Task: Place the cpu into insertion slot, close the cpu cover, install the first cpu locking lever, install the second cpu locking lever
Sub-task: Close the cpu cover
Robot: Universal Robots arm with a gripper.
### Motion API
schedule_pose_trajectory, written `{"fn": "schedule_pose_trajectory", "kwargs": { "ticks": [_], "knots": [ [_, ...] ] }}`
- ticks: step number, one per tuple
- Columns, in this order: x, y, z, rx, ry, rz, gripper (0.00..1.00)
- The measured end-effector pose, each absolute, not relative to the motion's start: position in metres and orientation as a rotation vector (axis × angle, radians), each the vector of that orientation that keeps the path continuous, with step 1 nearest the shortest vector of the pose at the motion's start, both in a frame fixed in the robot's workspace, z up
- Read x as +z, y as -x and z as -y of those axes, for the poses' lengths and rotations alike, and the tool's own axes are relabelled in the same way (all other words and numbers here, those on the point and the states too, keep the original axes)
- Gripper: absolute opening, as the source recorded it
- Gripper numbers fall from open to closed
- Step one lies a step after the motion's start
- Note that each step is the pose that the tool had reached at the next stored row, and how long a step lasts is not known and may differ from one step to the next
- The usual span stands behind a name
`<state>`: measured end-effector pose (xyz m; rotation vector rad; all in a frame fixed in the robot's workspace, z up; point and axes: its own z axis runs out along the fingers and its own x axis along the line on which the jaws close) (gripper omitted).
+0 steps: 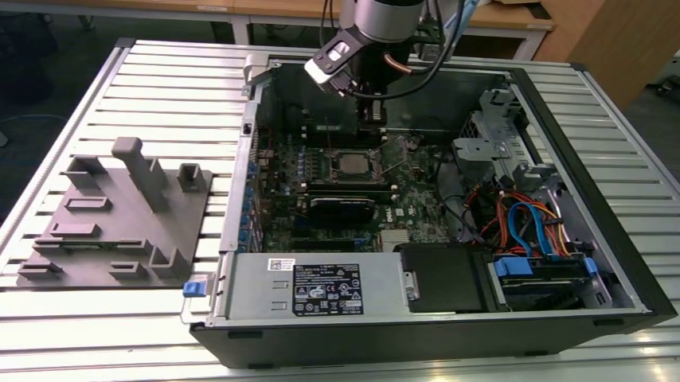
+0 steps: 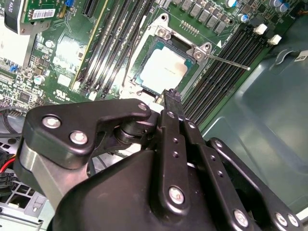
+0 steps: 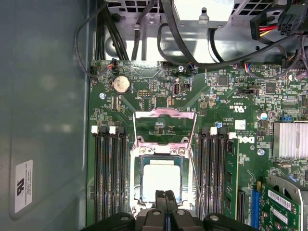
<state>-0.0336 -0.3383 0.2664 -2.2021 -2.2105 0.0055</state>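
Hovering just over the cpu (image 3: 161, 177), the gripper (image 3: 166, 196) is pressing its fingers together, gripping nothing. The cpu is lying in the slot (image 3: 137, 179); the cover (image 3: 163, 112) is lying open beyond it. A white label (image 3: 23, 186) is sticking to the case wall (image 3: 43, 96).

Robotics lab or workshop: ribbed aluminium bench (image 1: 85, 342), opened computer tower (image 1: 425, 342), grey fixture plate (image 1: 107, 239), wooden desks (image 1: 287, 8) behind.
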Motion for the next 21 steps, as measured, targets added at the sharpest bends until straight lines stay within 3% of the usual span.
{"fn": "schedule_pose_trajectory", "kwargs": {
  "ticks": [21],
  "knots": [
    [0.2664, 0.0258, 0.3383, 0.006, 2.202, 2.211, 0.1]
  ]
}}
